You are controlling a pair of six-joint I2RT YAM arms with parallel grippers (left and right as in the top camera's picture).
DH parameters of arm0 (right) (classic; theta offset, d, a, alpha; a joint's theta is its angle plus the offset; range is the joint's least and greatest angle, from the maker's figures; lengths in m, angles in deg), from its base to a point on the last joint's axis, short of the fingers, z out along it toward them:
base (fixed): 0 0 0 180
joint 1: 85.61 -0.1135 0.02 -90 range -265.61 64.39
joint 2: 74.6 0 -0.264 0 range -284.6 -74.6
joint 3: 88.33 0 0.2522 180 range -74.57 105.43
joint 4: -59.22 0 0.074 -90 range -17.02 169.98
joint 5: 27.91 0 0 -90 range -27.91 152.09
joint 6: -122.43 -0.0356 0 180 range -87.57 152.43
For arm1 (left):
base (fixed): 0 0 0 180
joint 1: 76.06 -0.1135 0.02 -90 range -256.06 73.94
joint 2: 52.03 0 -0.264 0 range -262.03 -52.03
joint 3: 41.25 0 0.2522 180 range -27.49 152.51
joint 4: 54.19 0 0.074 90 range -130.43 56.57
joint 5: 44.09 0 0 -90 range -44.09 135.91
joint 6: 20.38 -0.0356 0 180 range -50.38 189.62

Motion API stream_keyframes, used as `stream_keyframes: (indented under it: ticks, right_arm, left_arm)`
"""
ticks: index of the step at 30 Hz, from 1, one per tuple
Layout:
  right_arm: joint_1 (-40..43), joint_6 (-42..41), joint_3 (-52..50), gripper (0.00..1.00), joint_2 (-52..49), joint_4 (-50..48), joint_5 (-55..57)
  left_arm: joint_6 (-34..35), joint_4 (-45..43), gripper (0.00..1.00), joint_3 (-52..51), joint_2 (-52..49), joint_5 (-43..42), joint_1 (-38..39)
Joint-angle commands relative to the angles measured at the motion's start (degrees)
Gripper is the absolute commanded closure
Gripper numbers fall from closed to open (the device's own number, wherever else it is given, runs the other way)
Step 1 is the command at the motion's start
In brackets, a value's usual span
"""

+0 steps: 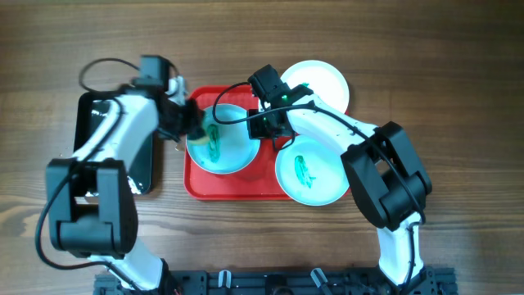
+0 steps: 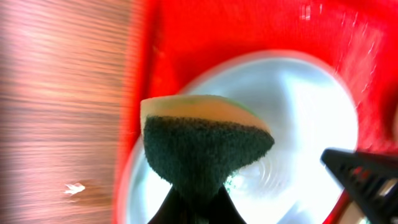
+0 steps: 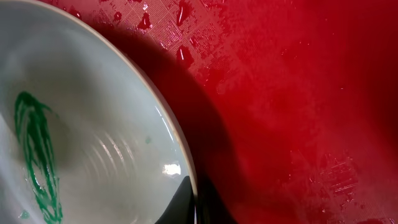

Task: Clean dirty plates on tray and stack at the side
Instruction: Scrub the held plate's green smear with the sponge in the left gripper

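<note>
A pale aqua plate (image 1: 233,152) with a teal smear lies on the left half of the red tray (image 1: 246,187). My left gripper (image 1: 190,124) is shut on a green-and-yellow sponge (image 1: 199,131) over this plate's left rim. In the left wrist view the sponge (image 2: 205,143) hangs over the plate (image 2: 305,118). My right gripper (image 1: 273,129) is shut on the plate's right rim. The right wrist view shows its jaws (image 3: 194,208) clamping the rim, with the smear (image 3: 37,155) on the plate (image 3: 106,124). A smeared white plate (image 1: 319,184) sits at the tray's right front. Another smeared white plate (image 1: 323,82) lies at the tray's right back.
A black glossy tray (image 1: 123,164) lies on the wooden table left of the red tray, under my left arm. The red tray's floor (image 3: 298,93) is wet with drops beside the aqua plate.
</note>
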Motion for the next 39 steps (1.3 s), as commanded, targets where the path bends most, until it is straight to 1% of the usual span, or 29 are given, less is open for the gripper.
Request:
stream_keyframes:
  ticks: [1, 3, 5, 7, 8, 9, 10, 11, 12, 13, 14, 15, 16, 20, 21, 22, 24, 28, 29, 31, 32, 34, 36, 38, 39]
  right_arm:
    - [-0.39, 0.59, 0.24, 0.96, -2.47, -0.04, -0.55]
    - [-0.39, 0.57, 0.24, 0.96, -2.47, -0.04, -0.57]
    - [-0.39, 0.59, 0.24, 0.96, -2.47, -0.04, -0.57]
    - [-0.39, 0.59, 0.24, 0.96, -2.47, -0.04, -0.57]
    - [-0.39, 0.59, 0.24, 0.96, -2.47, -0.09, -0.55]
    - [-0.39, 0.59, 0.24, 0.96, -2.47, -0.13, -0.55]
    - [-0.39, 0.59, 0.24, 0.96, -2.47, -0.15, -0.55]
    - [-0.39, 0.57, 0.24, 0.95, -2.47, -0.17, -0.52]
    - [-0.39, 0.57, 0.24, 0.96, -2.47, -0.17, -0.55]
    - [-0.39, 0.57, 0.24, 0.96, -2.47, -0.2, -0.55]
    - [-0.39, 0.59, 0.24, 0.96, -2.47, -0.2, -0.55]
    - [-0.39, 0.59, 0.24, 0.96, -2.47, -0.17, -0.55]
    - [-0.39, 0.59, 0.24, 0.96, -2.47, -0.15, -0.55]
    - [-0.39, 0.59, 0.24, 0.96, -2.47, -0.15, -0.55]
    - [-0.39, 0.57, 0.24, 0.96, -2.47, -0.15, -0.55]
    - [-0.39, 0.57, 0.24, 0.96, -2.47, -0.13, -0.55]
    - [-0.39, 0.57, 0.24, 0.96, -2.47, -0.15, -0.55]
    - [-0.39, 0.13, 0.24, 0.95, -2.47, -0.15, -0.57]
    - [-0.39, 0.17, 0.24, 0.96, -2.47, -0.17, -1.44]
    - [-0.02, 0.44, 0.24, 0.96, -2.47, -0.2, -3.58]
    - [0.55, 1.4, 0.24, 0.96, -2.47, -0.2, -5.27]
    - [2.21, 3.5, 0.24, 0.96, -2.47, -0.13, -9.97]
    - [3.78, 5.79, 0.24, 0.96, -2.47, 0.13, -14.21]
    - [5.11, 9.42, 0.11, 0.96, -2.47, 0.7, -18.4]
    - [5.4, 10.08, 0.09, 0.96, -2.47, 1.33, -18.53]
  left_arm:
    - [-1.11, -6.51, 0.96, -6.82, 0.15, 5.38, 3.28]
    - [-1.14, -10.16, 0.96, -9.35, 0.13, 7.26, 4.39]
    - [-1.14, -12.24, 0.96, -10.73, 0.11, 7.26, 5.14]
    - [-1.14, -12.61, 0.96, -11.3, 0.11, 7.19, 6.27]
    - [-1.16, -12.31, 0.96, -11.3, 0.11, 5.84, 7.06]
    - [-1.44, -12.02, 0.96, -11.3, 0.11, 2.82, 7.72]
    - [-3.19, -11.93, 0.96, -11.3, 0.11, -2.47, 8.28]
    - [-6.6, -11.8, 0.96, -11.3, 0.11, -11.65, 8.85]
    - [-7.34, -11.8, 0.96, -11.28, 0.11, -15.19, 9.05]
    - [-7.15, -11.85, 0.96, -11.3, 0.11, -15.89, 9.09]
    - [-6.05, -12.26, 0.96, -11.28, 0.11, -13.53, 9.03]
    - [-1.31, -13.42, 0.96, -11.28, 0.11, -5.88, 8.96]
    - [1.9, -14.58, 0.96, -11.28, 0.11, 0.44, 8.9]
    - [8.79, -19.78, 0.96, -11.28, 0.11, 19.98, 8.66]
    - [9.68, -21.2, 0.96, -11.28, 0.11, 23.87, 8.66]
    - [9.66, -22.34, 0.96, -11.28, 0.11, 26.05, 8.66]
    - [9.66, -22.32, 0.96, -11.28, 0.11, 27.02, 8.66]
    - [9.66, -12.04, 0.96, -11.28, 0.11, 21.77, 8.7]
    - [9.49, -7.19, 0.96, -11.28, 0.11, 18.75, 8.7]
    - [5.81, -2.14, 0.96, -11.28, 0.11, 11.85, 8.7]
    - [1.86, -0.35, 0.96, -11.28, 0.11, 6.58, 8.7]
    - [-2.54, 1.57, 0.96, -11.28, 0.11, 0.92, 8.7]
    - [-4.11, 2.14, 0.96, -11.28, 0.11, 0.02, 8.7]
    - [-4.22, 2.16, 0.96, -11.28, 0.11, -0.15, 8.7]
    - [-5.77, 2.32, 0.96, -11.28, 0.11, -2.49, 8.7]
